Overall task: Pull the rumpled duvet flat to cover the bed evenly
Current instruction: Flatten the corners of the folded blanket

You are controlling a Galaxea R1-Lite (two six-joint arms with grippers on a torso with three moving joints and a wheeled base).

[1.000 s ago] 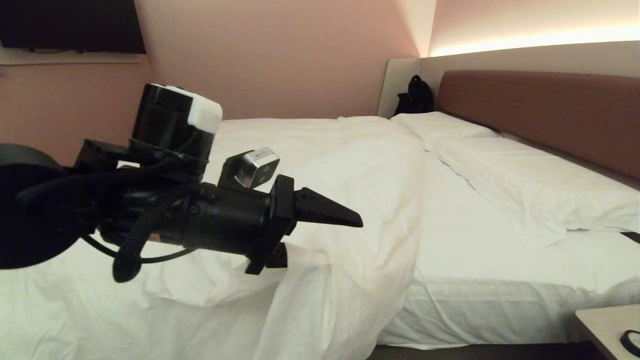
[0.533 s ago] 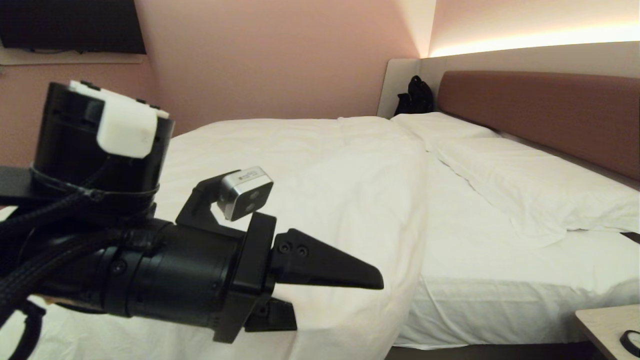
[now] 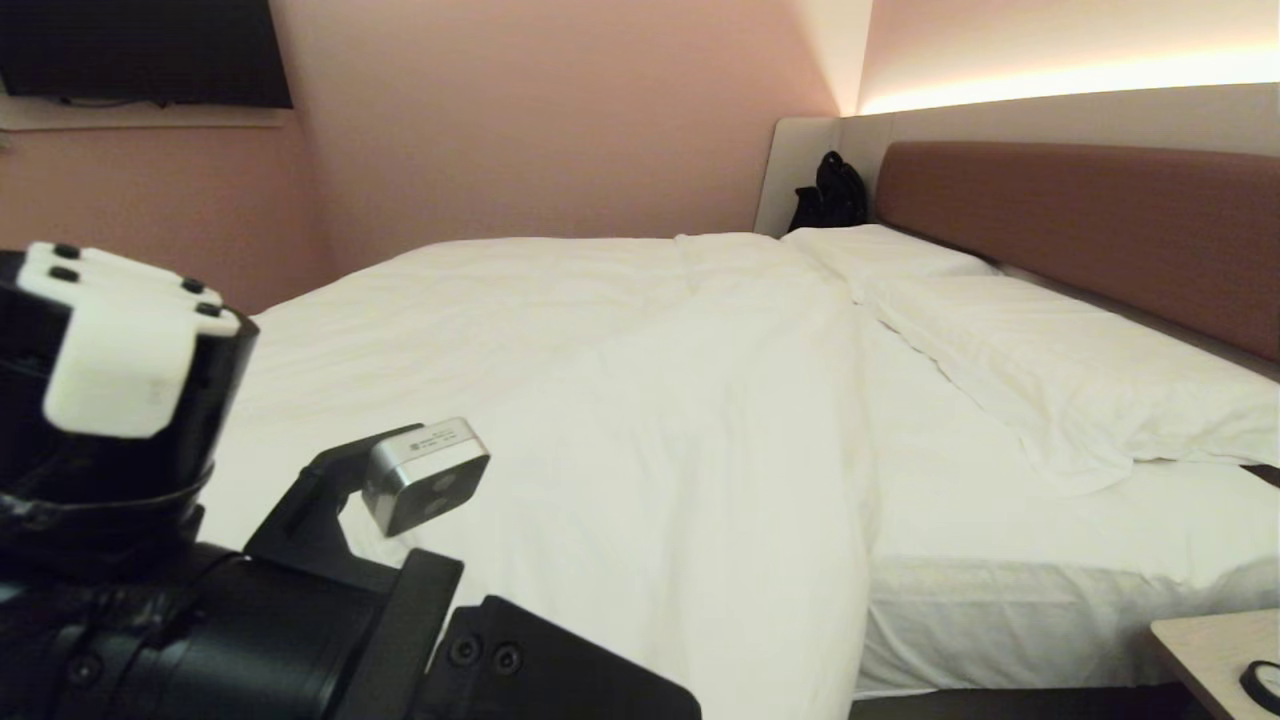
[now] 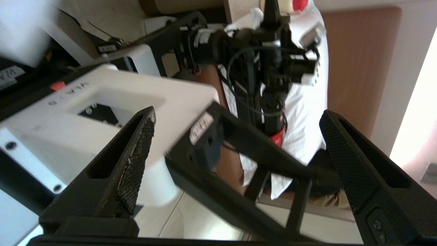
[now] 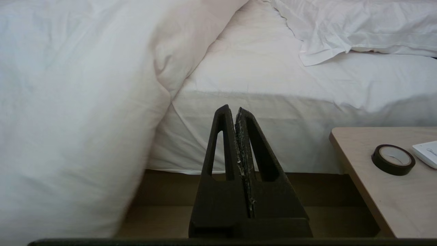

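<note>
Draping over the bed (image 3: 1050,590): thick puffy white duvet (image 3: 640,420), soft, light; grip its hanging edge. Left gripper (image 4: 235,150) fingers spread empty; right gripper (image 5: 239,116) fingers closed.

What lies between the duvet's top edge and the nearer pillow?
In the head view, only a bare strip of fitted sheet separates the duvet from the nearer pillow.

Plain white duvet (image 3: 640,400), reddish-brown headboard (image 3: 1080,230)
</note>
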